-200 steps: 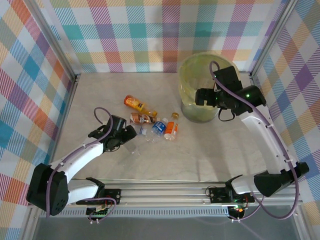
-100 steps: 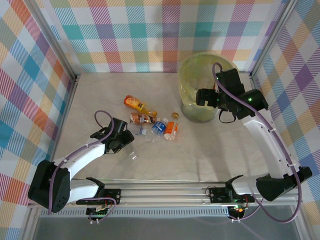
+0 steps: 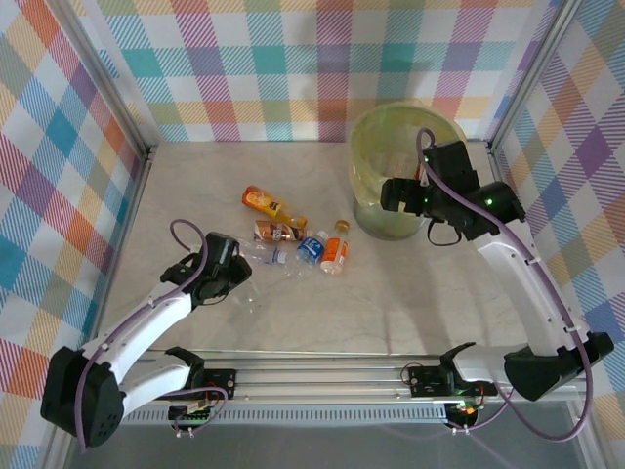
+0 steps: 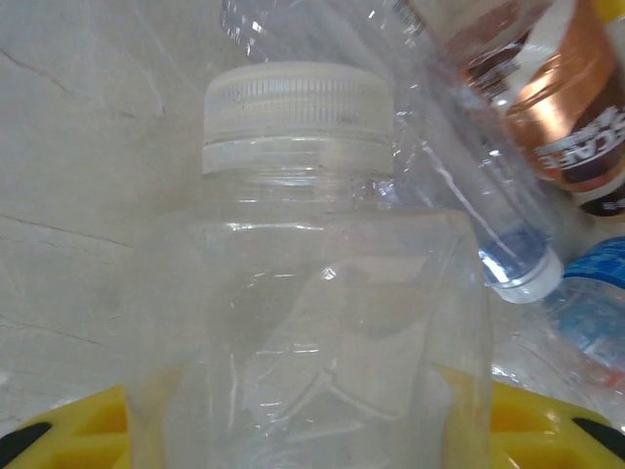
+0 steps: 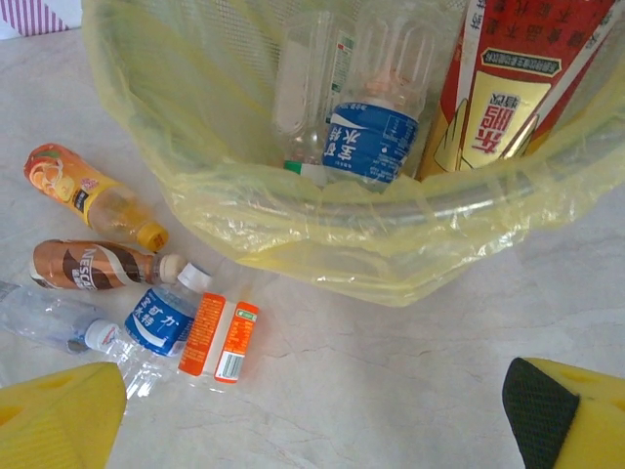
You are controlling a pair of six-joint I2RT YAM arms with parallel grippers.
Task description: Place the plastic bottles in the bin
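Observation:
My left gripper [image 3: 234,286] is shut on a clear bottle [image 4: 312,322] with a white cap [image 4: 298,112]; its yellow fingers [image 4: 68,430] press both sides of the body. That bottle [image 3: 248,296] lies low over the table, left of the pile. Several bottles lie in the middle: an orange juice one [image 3: 271,204], a brown coffee one [image 3: 277,232], a blue-labelled one [image 3: 311,248] and an orange-labelled one [image 3: 335,255]. The bin [image 3: 386,220] with its yellow-green bag stands at the back right. My right gripper [image 3: 393,192] hangs open over its front rim [image 5: 322,220], holding nothing.
Inside the bin lie a blue-labelled bottle [image 5: 366,142] and a red and yellow carton [image 5: 508,88]. Another clear bottle [image 4: 469,195] lies just beyond the held one. Checked walls close the table on three sides. Bare marble [image 3: 391,303] spreads in front of the bin.
My left gripper has closed on the clear bottle and stayed almost in place. The right gripper has barely shifted above the bin and stays open.

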